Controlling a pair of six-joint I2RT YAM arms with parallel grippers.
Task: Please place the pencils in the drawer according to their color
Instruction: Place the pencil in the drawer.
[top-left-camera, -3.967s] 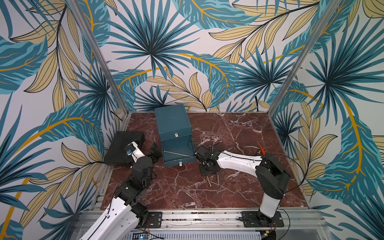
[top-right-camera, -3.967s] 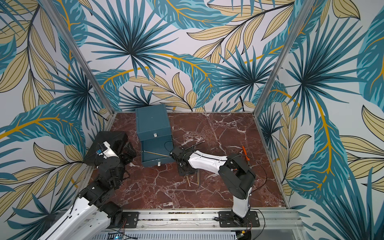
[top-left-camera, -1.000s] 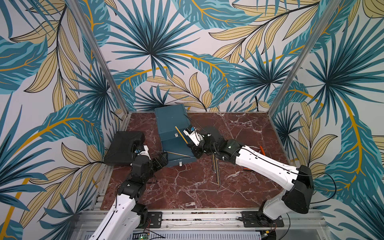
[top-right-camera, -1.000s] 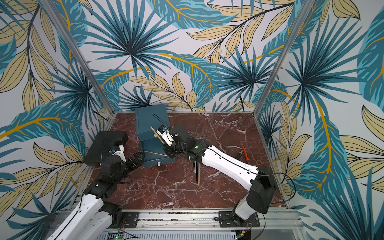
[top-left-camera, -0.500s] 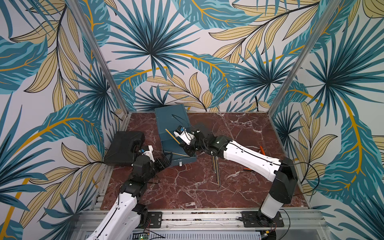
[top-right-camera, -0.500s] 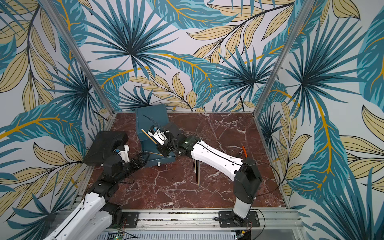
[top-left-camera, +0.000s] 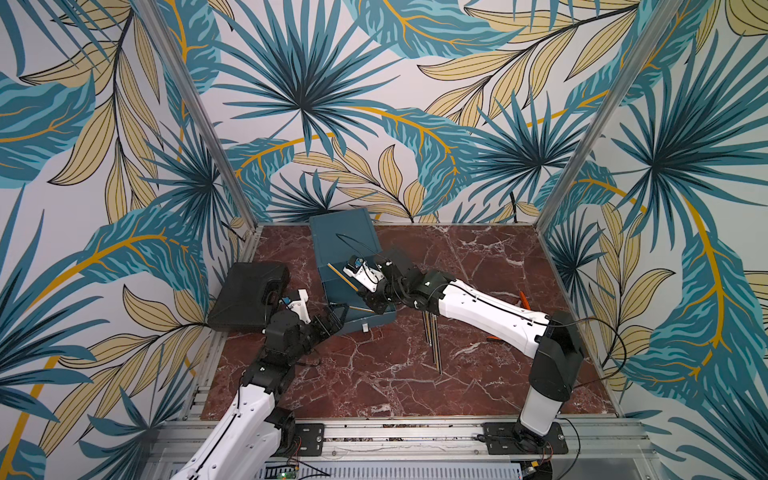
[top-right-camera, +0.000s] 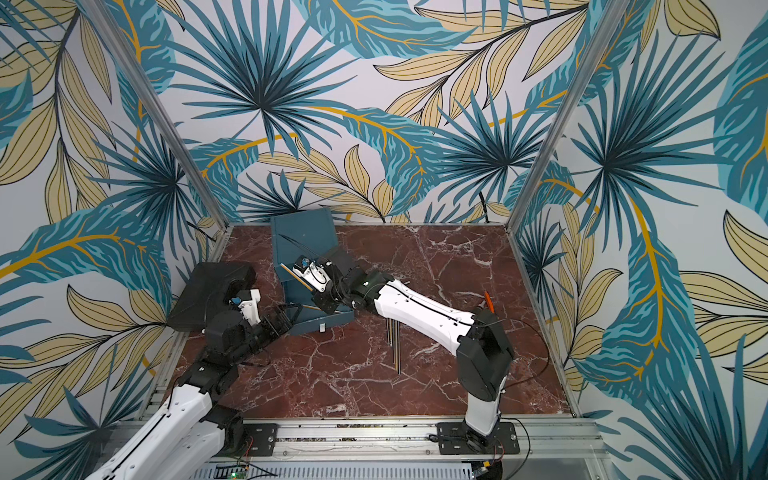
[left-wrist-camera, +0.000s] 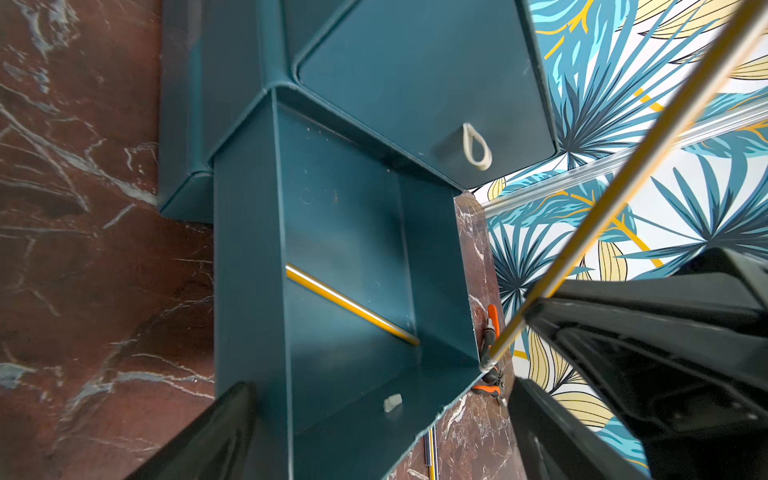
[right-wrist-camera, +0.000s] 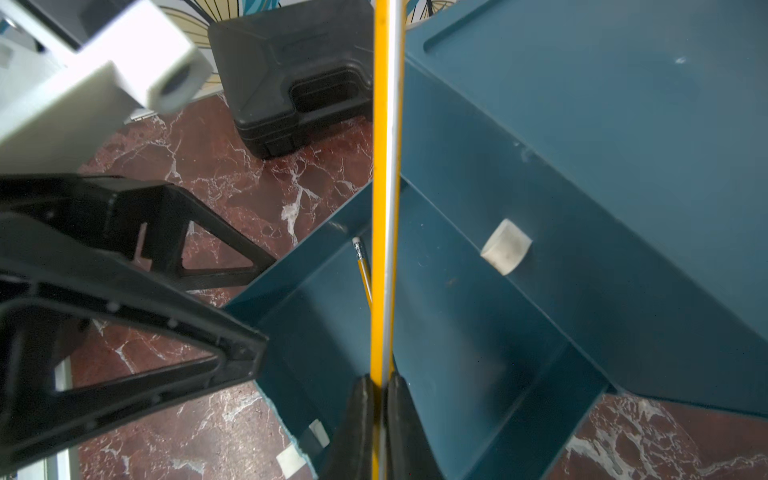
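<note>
The teal drawer (top-left-camera: 343, 232) cabinet stands at the back left, its bottom drawer (left-wrist-camera: 332, 216) pulled out. One yellow pencil (left-wrist-camera: 353, 305) lies slanted inside it. My right gripper (right-wrist-camera: 379, 399) is shut on another yellow pencil (right-wrist-camera: 384, 208) and holds it over the open drawer (right-wrist-camera: 457, 332); in both top views this pencil (top-left-camera: 340, 276) (top-right-camera: 296, 277) slants above the cabinet front. My left gripper (left-wrist-camera: 374, 436) is open, its fingers either side of the pulled-out drawer's front wall with the white tab (left-wrist-camera: 392, 402). More pencils (top-left-camera: 432, 340) lie on the marble floor.
A flat black case (top-left-camera: 245, 295) lies left of the cabinet, close behind my left arm. An orange-handled tool (top-left-camera: 523, 297) lies near the right wall. The two arms are close together at the drawer front (top-right-camera: 320, 320). Patterned walls close in the marble floor (top-left-camera: 374, 374).
My right gripper has carried the yellow pencil leftward, over the open drawer. My left gripper has moved in to the drawer's front corner.
</note>
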